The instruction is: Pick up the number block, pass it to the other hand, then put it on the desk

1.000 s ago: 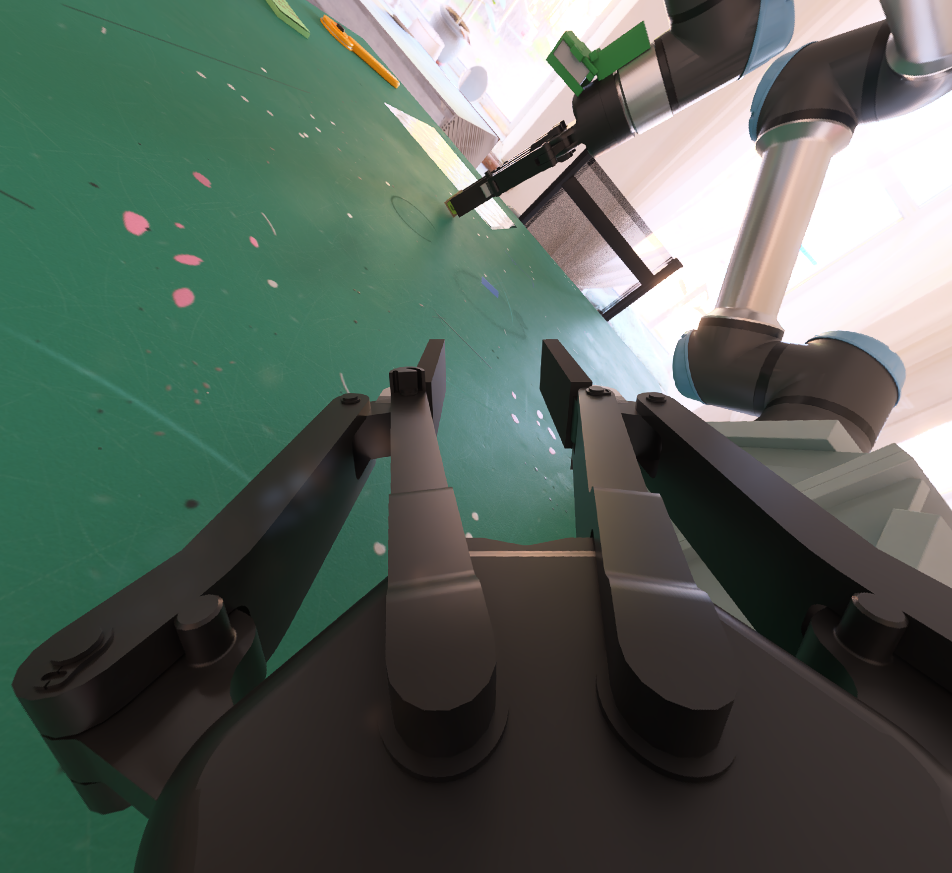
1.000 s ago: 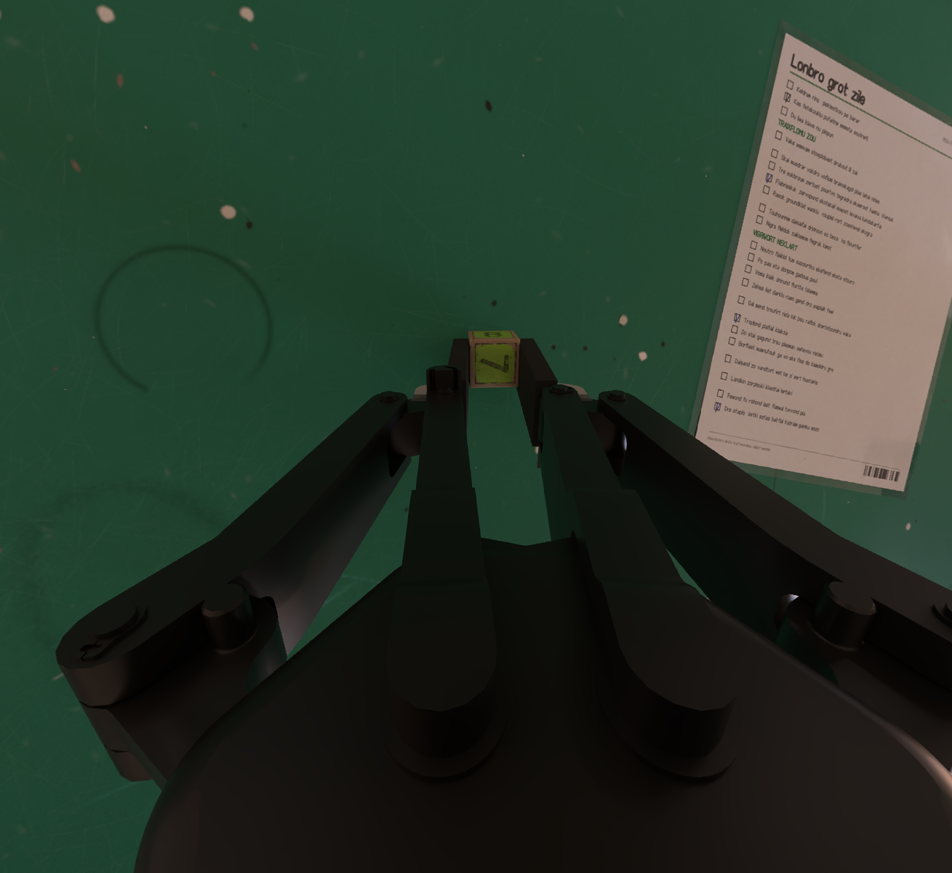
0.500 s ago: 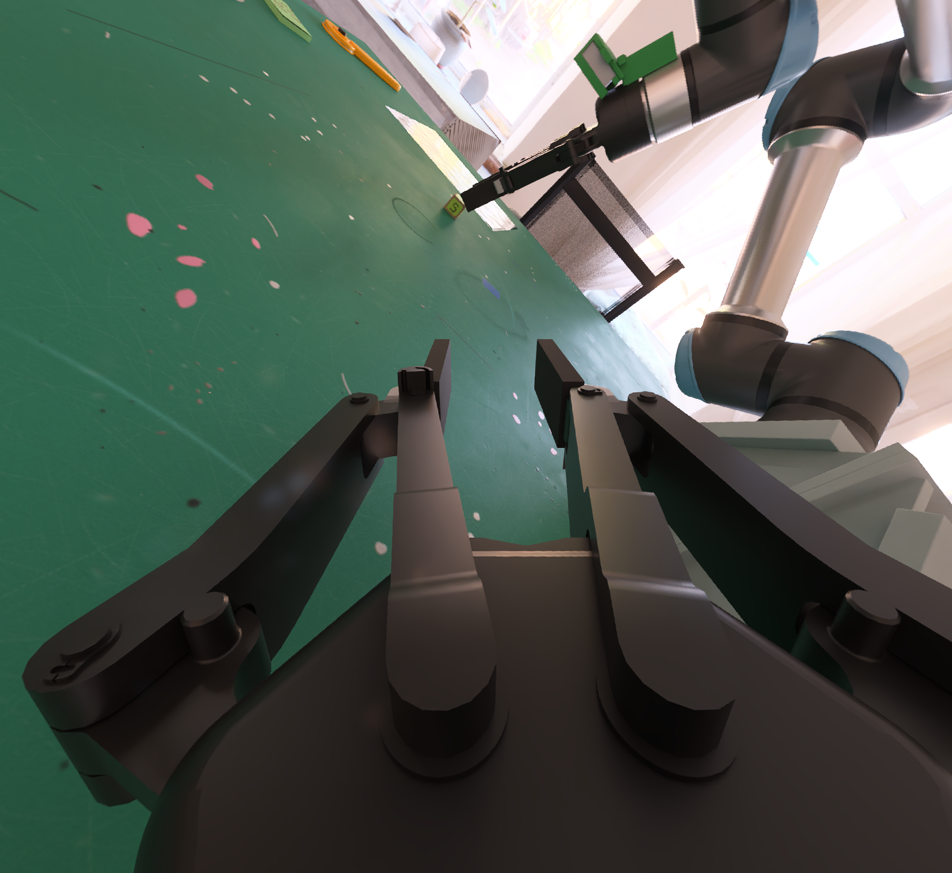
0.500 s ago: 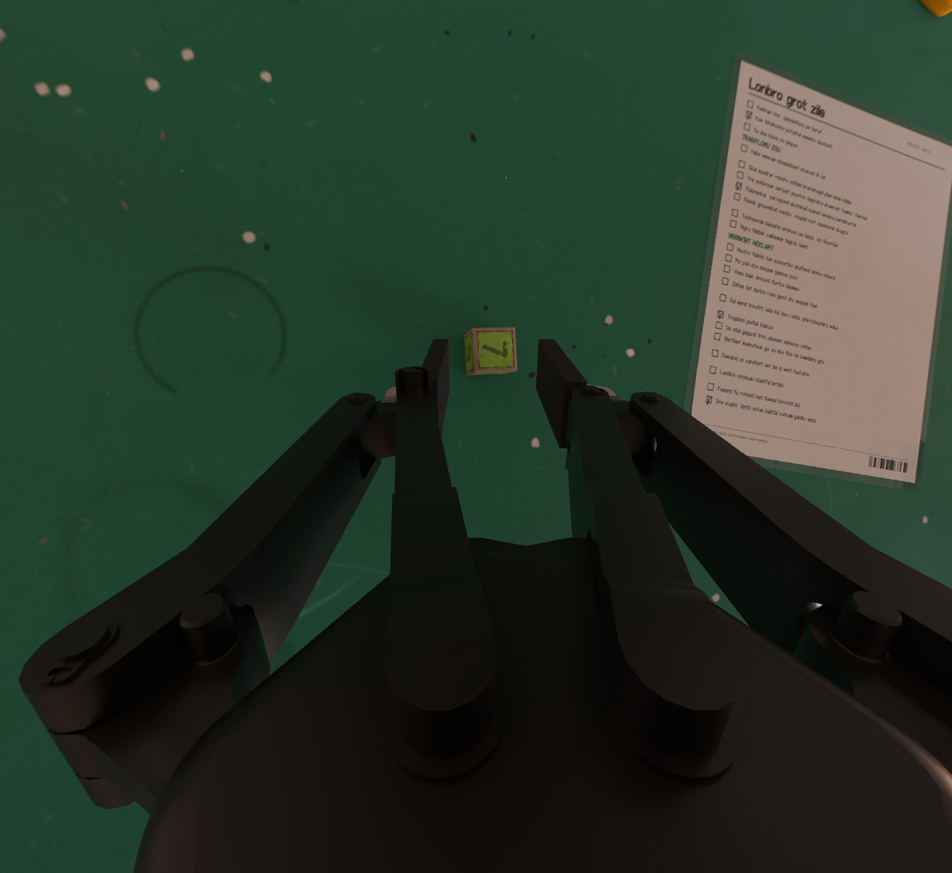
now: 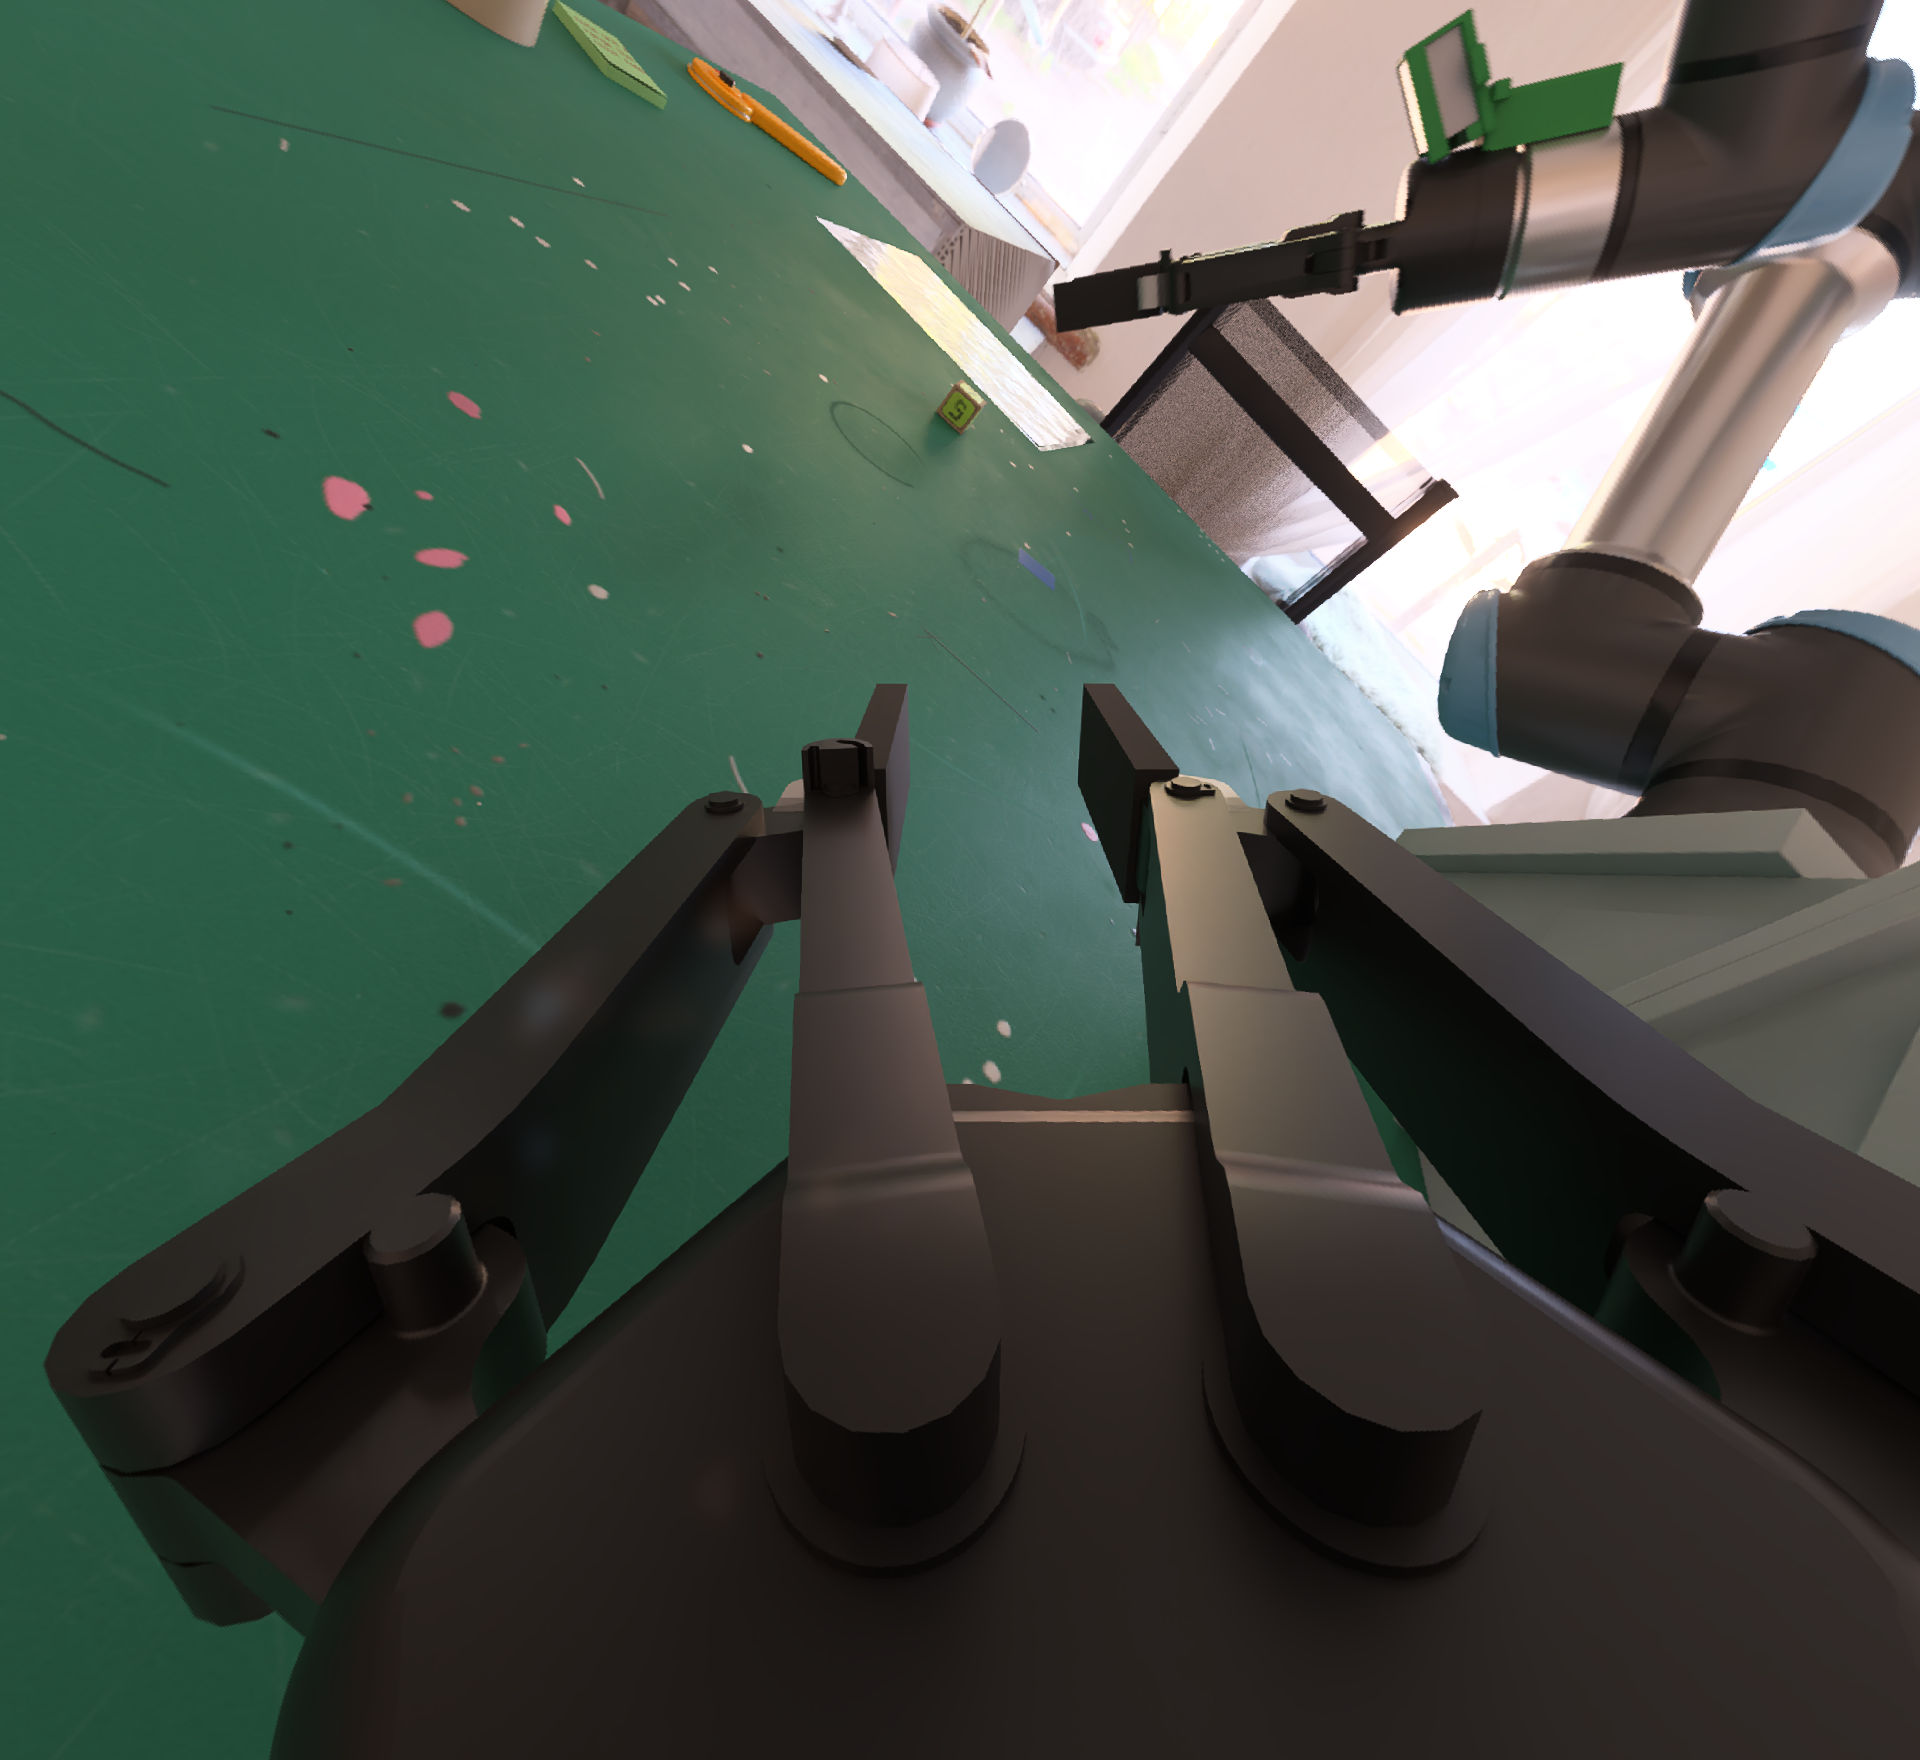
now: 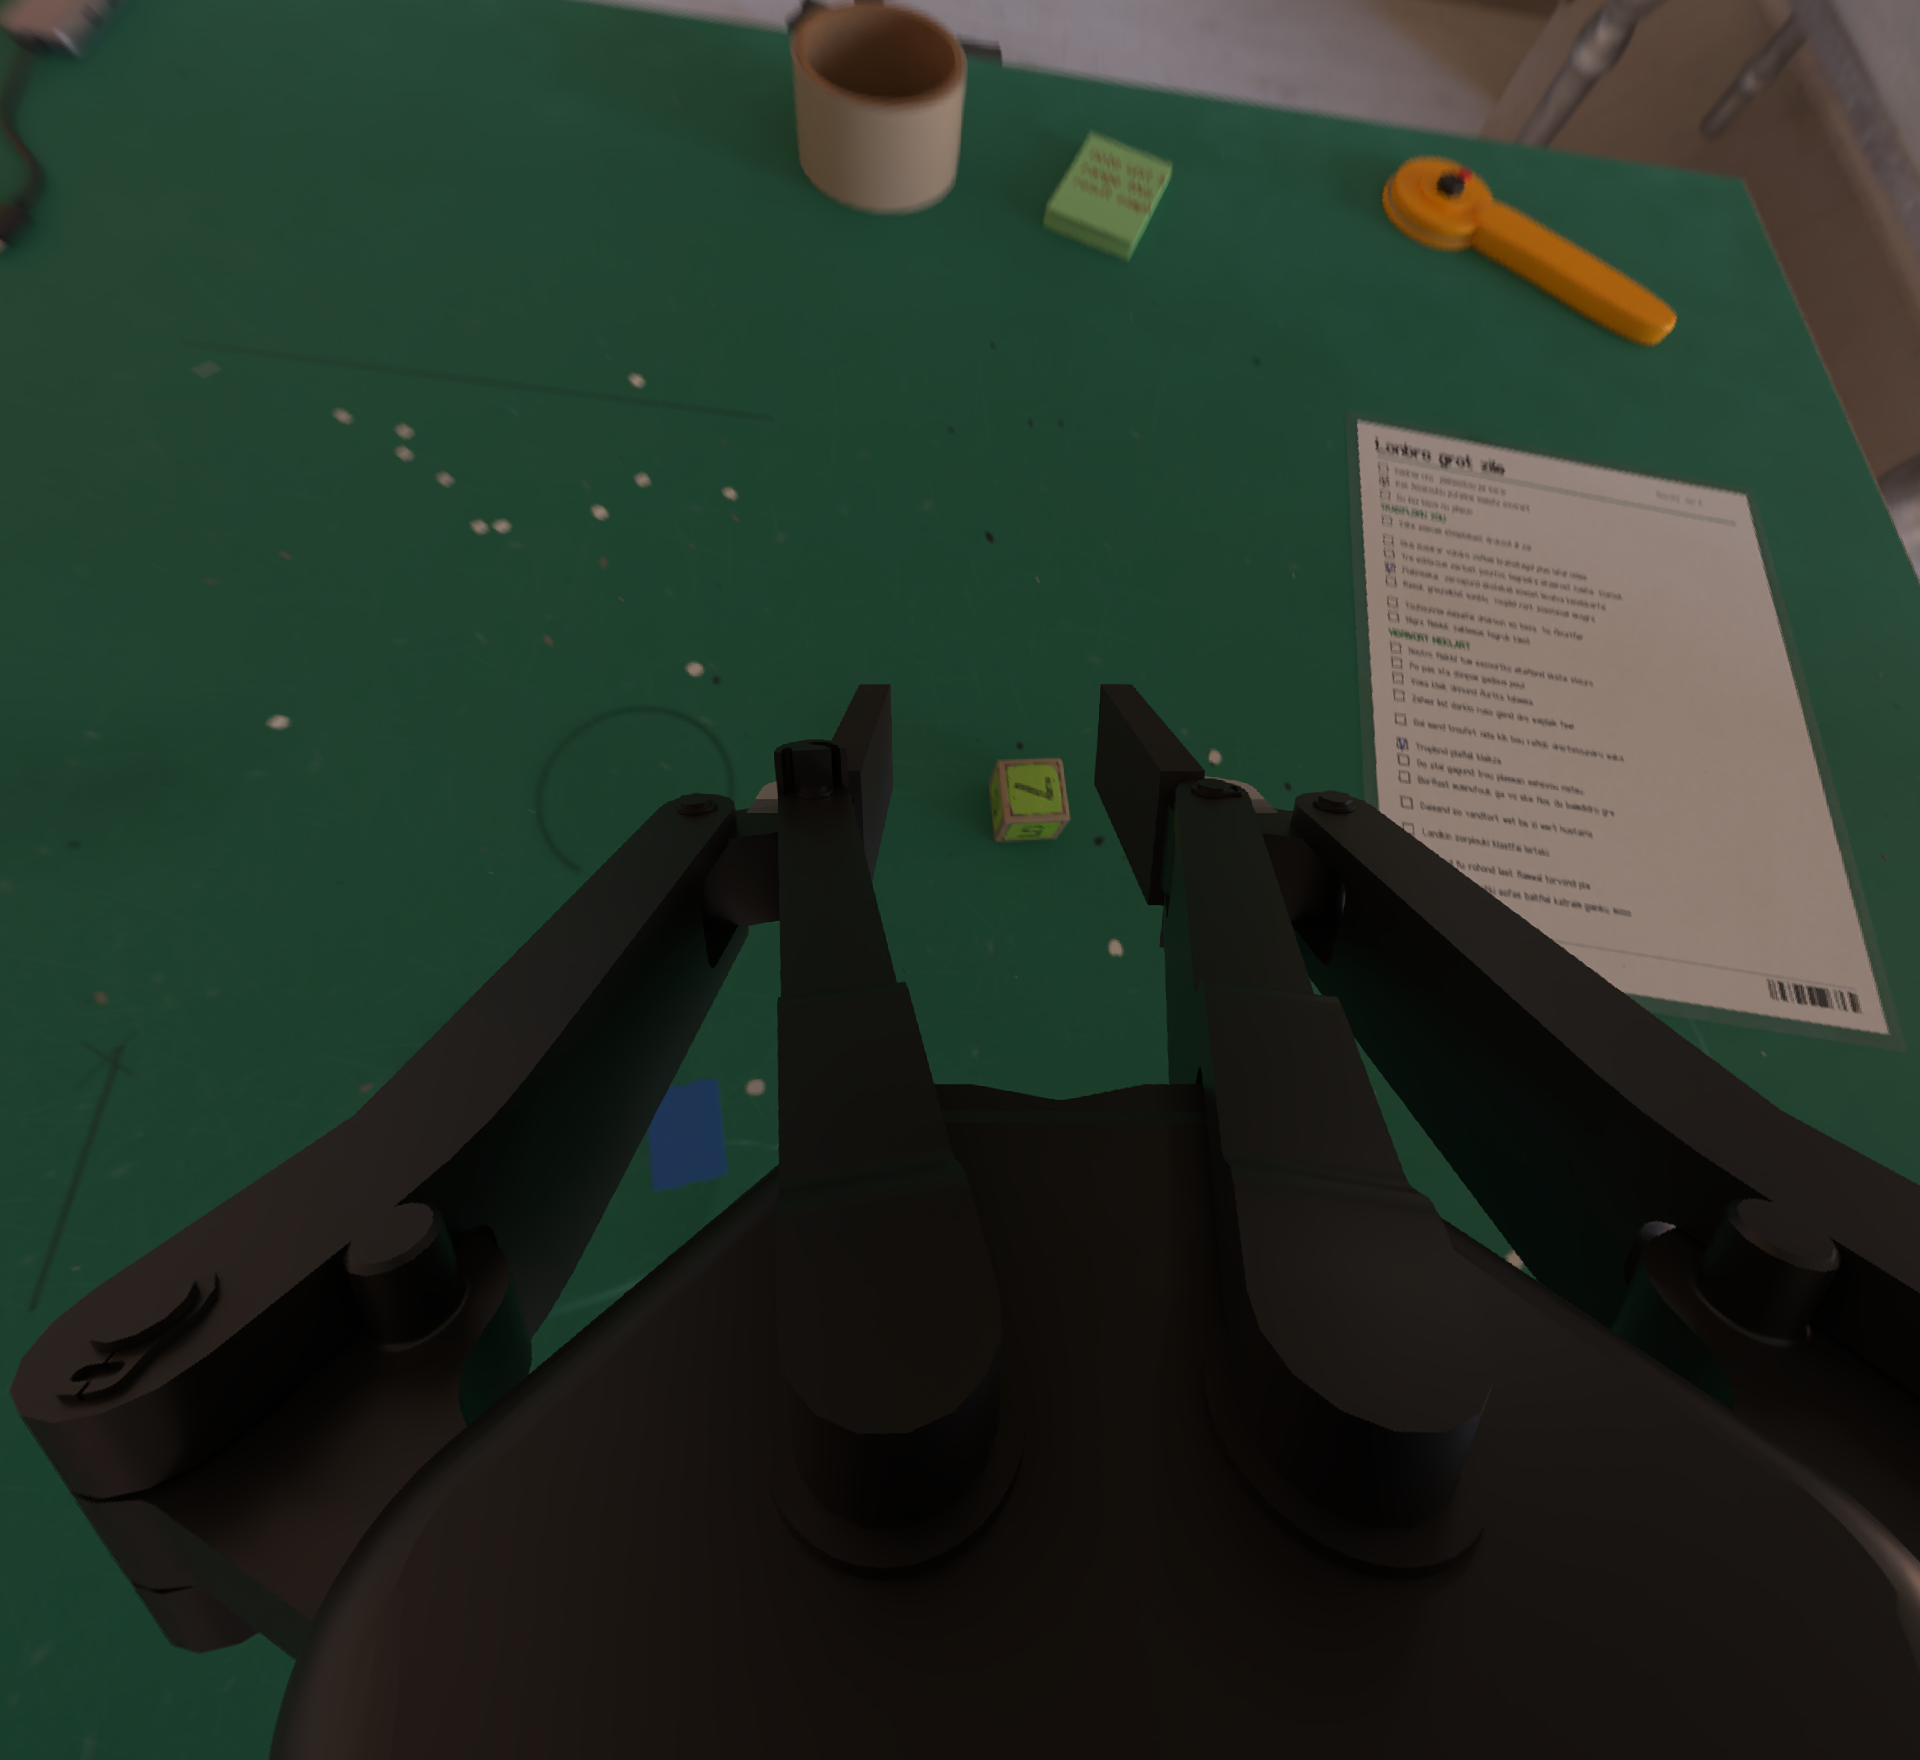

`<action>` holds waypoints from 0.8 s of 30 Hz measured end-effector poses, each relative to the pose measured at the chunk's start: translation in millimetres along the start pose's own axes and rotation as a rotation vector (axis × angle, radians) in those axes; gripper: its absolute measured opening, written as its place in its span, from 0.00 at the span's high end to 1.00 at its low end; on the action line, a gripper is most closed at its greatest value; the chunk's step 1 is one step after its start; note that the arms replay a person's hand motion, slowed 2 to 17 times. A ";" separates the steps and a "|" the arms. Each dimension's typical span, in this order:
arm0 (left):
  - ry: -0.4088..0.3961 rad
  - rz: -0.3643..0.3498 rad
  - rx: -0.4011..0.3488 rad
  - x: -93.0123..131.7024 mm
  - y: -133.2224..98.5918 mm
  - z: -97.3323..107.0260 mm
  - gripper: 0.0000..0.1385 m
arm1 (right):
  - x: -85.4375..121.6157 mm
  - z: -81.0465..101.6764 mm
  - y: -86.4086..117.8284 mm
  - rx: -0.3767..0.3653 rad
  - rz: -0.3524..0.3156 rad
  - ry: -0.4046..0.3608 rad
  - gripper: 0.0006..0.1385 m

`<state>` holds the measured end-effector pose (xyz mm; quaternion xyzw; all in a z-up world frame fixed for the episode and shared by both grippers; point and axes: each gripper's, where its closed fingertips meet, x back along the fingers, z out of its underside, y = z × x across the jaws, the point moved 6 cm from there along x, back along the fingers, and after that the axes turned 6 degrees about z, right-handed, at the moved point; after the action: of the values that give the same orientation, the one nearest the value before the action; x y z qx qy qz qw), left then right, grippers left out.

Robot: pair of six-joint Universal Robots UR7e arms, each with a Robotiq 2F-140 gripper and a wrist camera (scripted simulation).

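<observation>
The number block (image 6: 1029, 799) is a small green cube with pale edges. It rests on the green desk mat (image 6: 416, 256), well below my right gripper (image 6: 995, 723), which is open and empty and raised above it. In the left wrist view the block (image 5: 958, 409) sits far off beside the white sheet, and the right gripper (image 5: 1081, 304) hangs in the air above it. My left gripper (image 5: 992, 723) is open and empty, low over the mat, far from the block.
A printed white sheet (image 6: 1579, 723) lies right of the block. At the back of the mat are a tan cup (image 6: 878, 110), a green notepad (image 6: 1109, 195) and an orange rotary cutter (image 6: 1517, 261). A small blue patch (image 6: 688, 1134) marks the mat.
My right gripper opened and let go of the block on the mat, then rose well above it. My left gripper barely moved.
</observation>
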<state>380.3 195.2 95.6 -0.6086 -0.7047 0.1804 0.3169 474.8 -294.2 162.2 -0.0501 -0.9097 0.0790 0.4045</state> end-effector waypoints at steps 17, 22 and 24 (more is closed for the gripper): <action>0.007 -0.082 -0.132 4.3 -4.8 -4.2 0.68 | 85.9 -9.8 63.3 -0.036 -0.366 -0.505 0.61; -0.001 -0.108 -0.171 5.5 -6.6 -5.7 0.68 | 101.3 -5.0 89.5 -0.027 -0.484 -0.601 0.61; -0.004 -0.117 -0.184 6.0 -7.4 -6.2 0.68 | 105.0 -2.2 100.5 -0.022 -0.525 -0.625 0.60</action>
<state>378.7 198.7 106.3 -0.5927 -0.7531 0.0977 0.2683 409.1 -178.9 221.6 0.2057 -0.9716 -0.0252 0.1143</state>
